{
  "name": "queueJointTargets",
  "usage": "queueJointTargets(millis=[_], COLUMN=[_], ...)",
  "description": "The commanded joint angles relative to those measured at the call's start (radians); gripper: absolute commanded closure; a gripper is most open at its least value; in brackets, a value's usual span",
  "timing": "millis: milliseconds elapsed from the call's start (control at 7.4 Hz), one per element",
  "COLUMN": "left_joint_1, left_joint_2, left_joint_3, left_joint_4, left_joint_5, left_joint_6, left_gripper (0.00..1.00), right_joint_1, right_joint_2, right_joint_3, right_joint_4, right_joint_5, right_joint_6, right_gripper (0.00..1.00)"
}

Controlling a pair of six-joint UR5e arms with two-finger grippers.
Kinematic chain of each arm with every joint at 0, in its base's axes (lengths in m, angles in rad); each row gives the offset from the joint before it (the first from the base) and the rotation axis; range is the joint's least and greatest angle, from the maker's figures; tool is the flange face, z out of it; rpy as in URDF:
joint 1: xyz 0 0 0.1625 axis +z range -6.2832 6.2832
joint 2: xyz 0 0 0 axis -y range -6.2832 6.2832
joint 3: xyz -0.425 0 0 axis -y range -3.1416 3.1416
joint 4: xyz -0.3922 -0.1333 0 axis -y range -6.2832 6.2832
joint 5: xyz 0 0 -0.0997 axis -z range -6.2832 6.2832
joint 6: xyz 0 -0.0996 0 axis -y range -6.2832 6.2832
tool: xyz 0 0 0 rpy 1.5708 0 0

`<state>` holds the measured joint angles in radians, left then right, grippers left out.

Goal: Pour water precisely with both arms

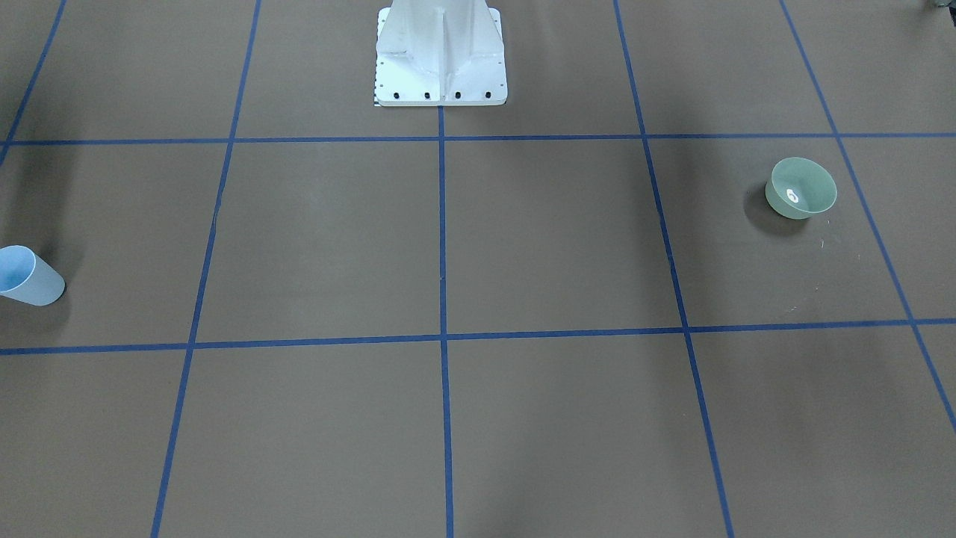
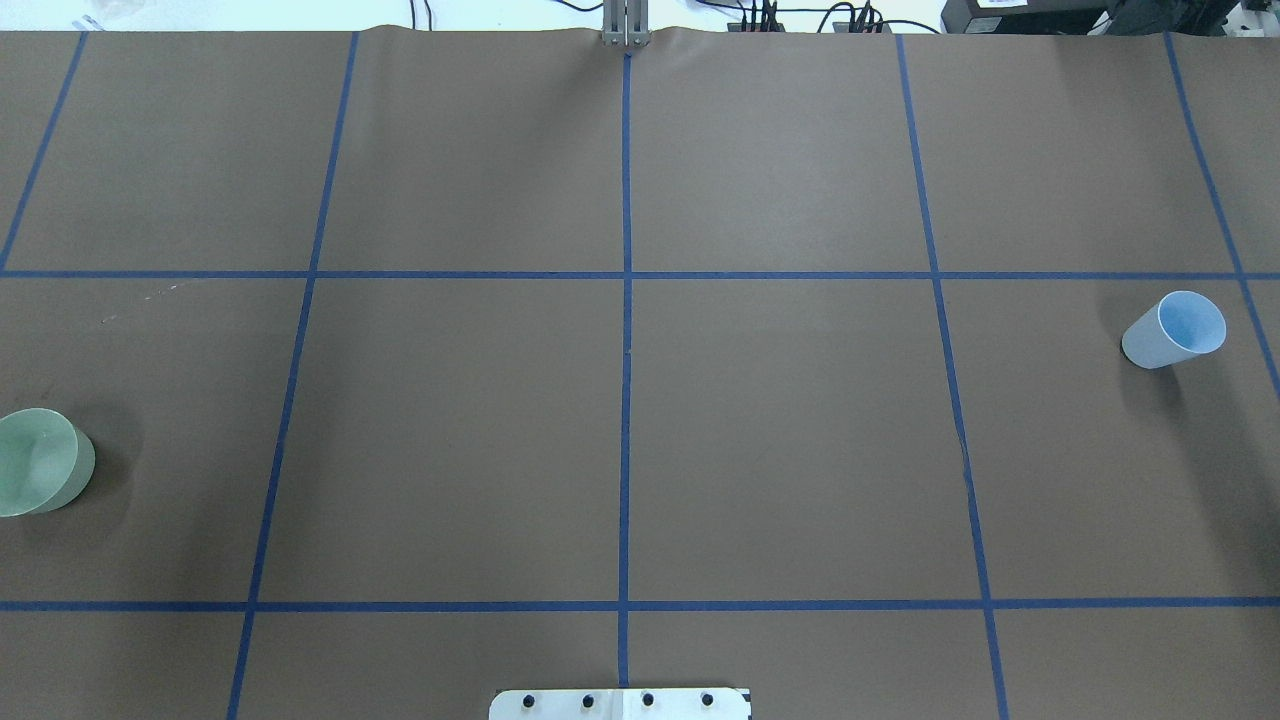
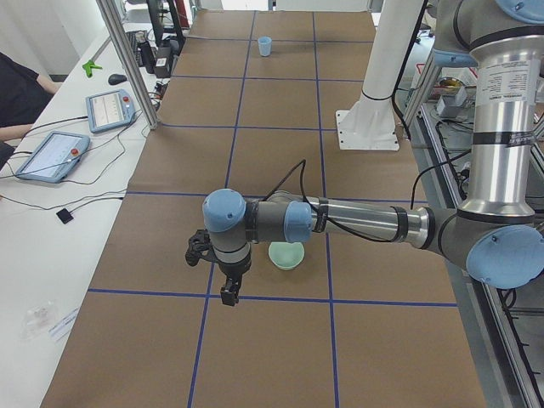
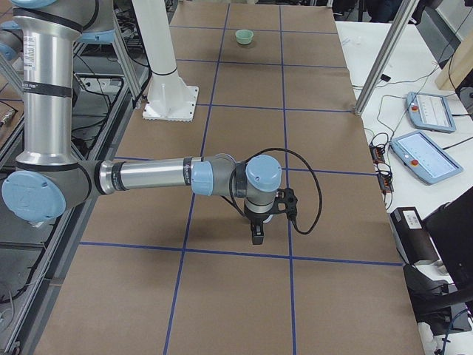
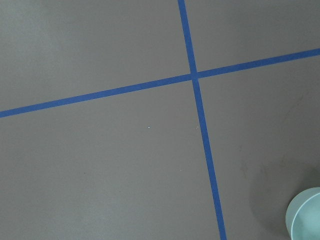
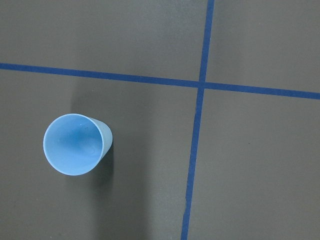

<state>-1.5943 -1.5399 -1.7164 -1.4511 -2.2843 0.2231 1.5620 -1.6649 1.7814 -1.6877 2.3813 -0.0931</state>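
The pale blue cup (image 2: pixel 1175 330) stands upright on the robot's right side of the table; it also shows in the right wrist view (image 6: pixel 75 145) and the front view (image 1: pixel 26 276). Faint sheen inside it may be water; I cannot tell. The pale green bowl (image 2: pixel 38 462) stands on the robot's left side, also in the front view (image 1: pixel 801 188) and at the corner of the left wrist view (image 5: pixel 305 215). My left gripper (image 3: pixel 228 293) hangs beside the bowl (image 3: pixel 286 254). My right gripper (image 4: pixel 257 235) hangs over the cup, which it hides there. I cannot tell whether either gripper is open or shut.
The white bolted pedestal (image 1: pixel 441 56) stands at the robot's edge of the brown, blue-taped table (image 2: pixel 780 430). Tablets (image 3: pixel 51 155) and cables lie on the side bench, and a person's arm (image 3: pixel 21 85) rests there. Frame posts (image 4: pixel 380 55) stand beside the table.
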Motion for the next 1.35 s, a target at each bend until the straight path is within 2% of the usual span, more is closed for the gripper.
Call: queueJointTargets(millis=[0,1216], left_joint_1=[0.002,0.002], left_joint_2=[0.003,0.02], left_joint_3=[-0.029,-0.023], left_joint_4=[-0.002,-0.008], left_joint_5=[-0.003,-0.001], left_joint_6=[-0.112,-0.136], left_gripper=[0.0,0.0], right_joint_1=[0.001,0.001], right_joint_2=[-0.004,0.001], right_joint_3=[-0.002,-0.014], right_joint_4=[0.002,0.003], right_joint_5=[-0.001,-0.017], right_joint_6=[0.0,0.016], right_gripper=[0.0,0.0])
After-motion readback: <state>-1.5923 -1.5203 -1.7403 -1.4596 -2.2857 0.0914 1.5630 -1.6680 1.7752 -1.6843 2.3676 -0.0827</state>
